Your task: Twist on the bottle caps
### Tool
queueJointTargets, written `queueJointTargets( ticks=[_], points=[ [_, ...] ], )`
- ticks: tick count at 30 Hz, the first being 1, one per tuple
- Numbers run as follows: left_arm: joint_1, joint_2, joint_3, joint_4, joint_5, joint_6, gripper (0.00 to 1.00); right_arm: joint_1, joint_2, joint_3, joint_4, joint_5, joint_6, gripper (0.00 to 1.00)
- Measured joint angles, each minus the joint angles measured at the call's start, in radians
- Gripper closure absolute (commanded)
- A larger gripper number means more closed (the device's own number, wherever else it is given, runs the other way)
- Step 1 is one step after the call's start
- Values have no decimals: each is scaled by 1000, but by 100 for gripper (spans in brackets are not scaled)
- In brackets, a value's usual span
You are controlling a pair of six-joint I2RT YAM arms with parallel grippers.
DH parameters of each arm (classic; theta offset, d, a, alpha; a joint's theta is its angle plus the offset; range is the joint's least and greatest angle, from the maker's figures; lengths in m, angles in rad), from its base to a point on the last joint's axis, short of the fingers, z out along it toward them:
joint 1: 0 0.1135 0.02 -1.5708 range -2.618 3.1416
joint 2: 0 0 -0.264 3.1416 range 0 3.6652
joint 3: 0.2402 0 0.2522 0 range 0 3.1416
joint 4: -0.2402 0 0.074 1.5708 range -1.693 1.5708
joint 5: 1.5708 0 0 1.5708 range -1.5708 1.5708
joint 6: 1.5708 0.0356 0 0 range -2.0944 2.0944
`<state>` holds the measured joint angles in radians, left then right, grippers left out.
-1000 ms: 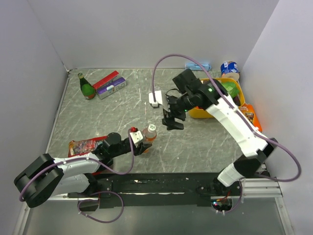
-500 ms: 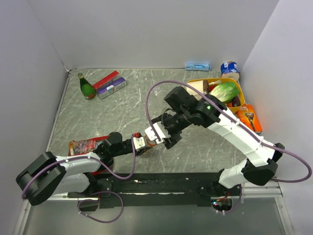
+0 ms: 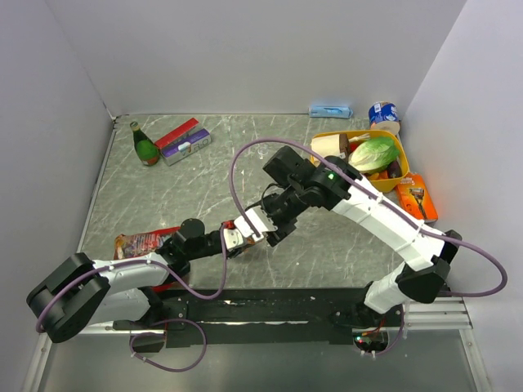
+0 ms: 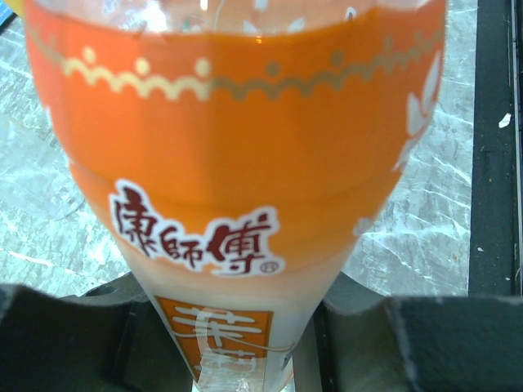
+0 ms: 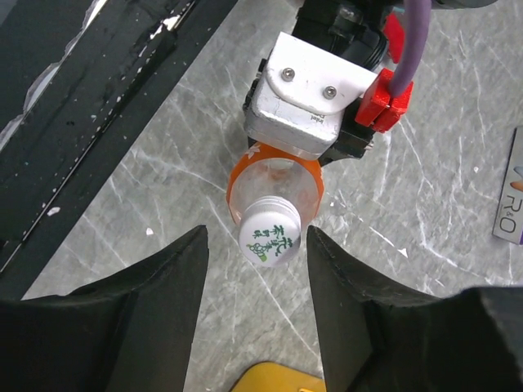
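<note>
The bottle (image 4: 237, 163), clear plastic with orange liquid and an orange printed label, stands on the table with my left gripper (image 4: 245, 351) shut on its lower body. A whitish cap (image 5: 270, 239) with green print sits on the bottle's neck, above the orange shoulder (image 5: 245, 181). My right gripper (image 5: 256, 249) hangs over it. Its black fingers (image 5: 184, 269) stand on either side of the cap, with a small gap on each side. In the top view the right gripper (image 3: 260, 229) covers the bottle beside the left gripper (image 3: 235, 240).
A dark green glass bottle (image 3: 145, 145) and flat boxes (image 3: 184, 139) lie at the back left. A yellow bowl (image 3: 331, 187) of vegetables, an orange packet (image 3: 417, 196) and a can (image 3: 382, 113) sit at the right. A red snack packet (image 3: 140, 242) lies by the left arm.
The right arm has swung from the middle of the table down and left to the bottle, and its jaws have narrowed around the cap. The left gripper has kept hold of the bottle.
</note>
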<state>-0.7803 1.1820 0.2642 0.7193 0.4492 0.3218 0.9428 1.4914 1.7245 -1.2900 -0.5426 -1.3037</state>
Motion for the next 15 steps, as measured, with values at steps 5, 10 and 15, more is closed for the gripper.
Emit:
queueJointTargets(
  ticks=[5,10,15],
  points=[
    [1,0,0,-1,0,3,99,0,10,1,0,6,10,53],
    [2,0,0,-10,0,3,99,0,20,3,15,22,47,61],
    [4,1,5,-32,-26,-14,99,0,33,3,40,59,142,68]
  ],
)
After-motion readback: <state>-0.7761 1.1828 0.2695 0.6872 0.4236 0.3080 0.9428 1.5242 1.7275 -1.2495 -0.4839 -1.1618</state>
